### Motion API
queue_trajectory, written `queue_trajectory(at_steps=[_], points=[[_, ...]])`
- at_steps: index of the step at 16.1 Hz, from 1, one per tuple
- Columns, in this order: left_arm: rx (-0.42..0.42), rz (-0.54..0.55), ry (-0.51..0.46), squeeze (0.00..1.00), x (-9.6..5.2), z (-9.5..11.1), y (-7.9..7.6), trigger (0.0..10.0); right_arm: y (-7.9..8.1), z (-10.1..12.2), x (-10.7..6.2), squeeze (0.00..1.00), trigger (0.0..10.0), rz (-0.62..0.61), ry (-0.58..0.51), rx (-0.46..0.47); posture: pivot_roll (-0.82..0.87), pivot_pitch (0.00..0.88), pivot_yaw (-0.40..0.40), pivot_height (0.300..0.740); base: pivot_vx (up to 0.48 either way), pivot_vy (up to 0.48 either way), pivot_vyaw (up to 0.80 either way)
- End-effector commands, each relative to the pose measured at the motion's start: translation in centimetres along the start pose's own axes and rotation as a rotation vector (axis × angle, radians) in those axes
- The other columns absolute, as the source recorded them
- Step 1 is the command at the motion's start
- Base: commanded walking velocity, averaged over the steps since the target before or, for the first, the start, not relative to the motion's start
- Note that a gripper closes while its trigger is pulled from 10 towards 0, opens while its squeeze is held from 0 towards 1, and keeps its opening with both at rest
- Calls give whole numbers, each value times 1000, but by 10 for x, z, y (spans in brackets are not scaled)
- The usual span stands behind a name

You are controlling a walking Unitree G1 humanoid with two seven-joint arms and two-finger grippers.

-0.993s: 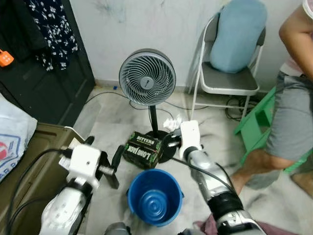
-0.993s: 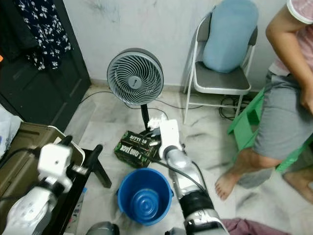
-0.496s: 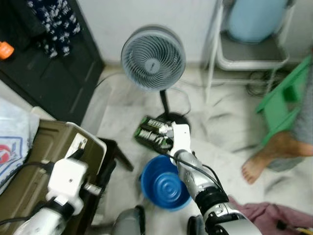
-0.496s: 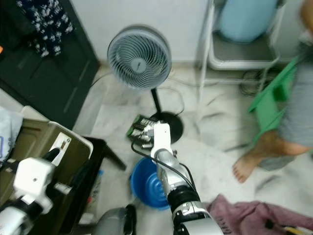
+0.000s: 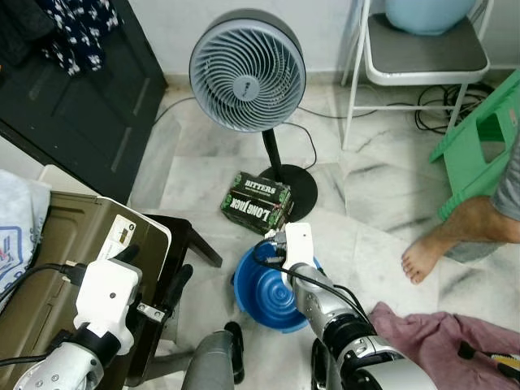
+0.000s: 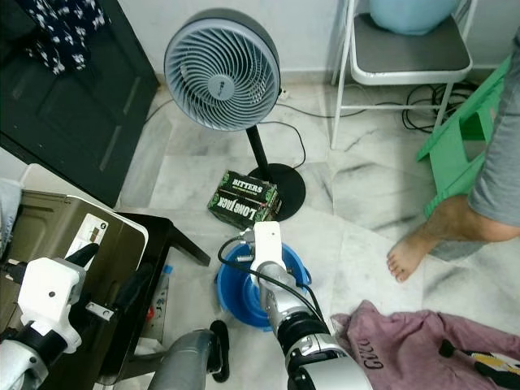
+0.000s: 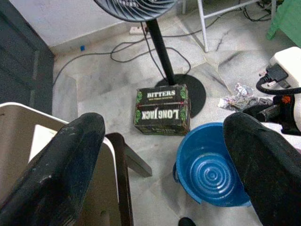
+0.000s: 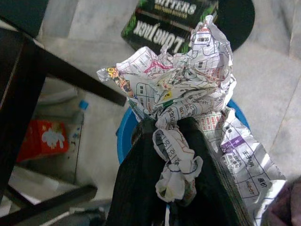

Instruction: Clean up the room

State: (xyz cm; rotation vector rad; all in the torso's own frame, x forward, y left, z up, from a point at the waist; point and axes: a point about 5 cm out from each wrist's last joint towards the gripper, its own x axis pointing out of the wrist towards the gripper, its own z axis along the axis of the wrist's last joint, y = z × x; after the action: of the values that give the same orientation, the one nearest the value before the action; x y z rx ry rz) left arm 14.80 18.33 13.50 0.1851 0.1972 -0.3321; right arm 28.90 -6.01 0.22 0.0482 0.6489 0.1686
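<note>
Grey-veined marble floor (image 5: 382,244): from the head views, one grey pedestal fan (image 5: 248,71), one green-and-black cardboard box (image 5: 258,202) at its base, one round blue plastic bucket (image 5: 264,291), with the right gripper (image 5: 276,241) poised at its far rim, likely for a drop. One maroon cloth (image 5: 422,333) lies nearby.

Left wrist view: the left gripper (image 7: 164,165) hangs spread, holding nothing.

Right wrist view: one crumpled printed newspaper wad (image 8: 183,89) pinched between black fingers (image 8: 141,174) above the bucket.
</note>
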Motion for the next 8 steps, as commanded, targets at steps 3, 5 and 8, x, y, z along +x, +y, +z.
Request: queue_trajectory(at_steps=[3,5,8], points=[[1,12,27,0,-4,-1,0,10000,76,10,-7,0,10000,218,-1,57,224,315,140,740,0,0,0],[-1,13,27,0,-3,-1,0,10000,78,9,-7,0,10000,240,-1,65,220,312,137,740,0,0,0],[-1,10,26,0,-1,-1,-1,10000,80,12,-7,0,10000,290,-7,88,219,306,135,740,0,0,0]])
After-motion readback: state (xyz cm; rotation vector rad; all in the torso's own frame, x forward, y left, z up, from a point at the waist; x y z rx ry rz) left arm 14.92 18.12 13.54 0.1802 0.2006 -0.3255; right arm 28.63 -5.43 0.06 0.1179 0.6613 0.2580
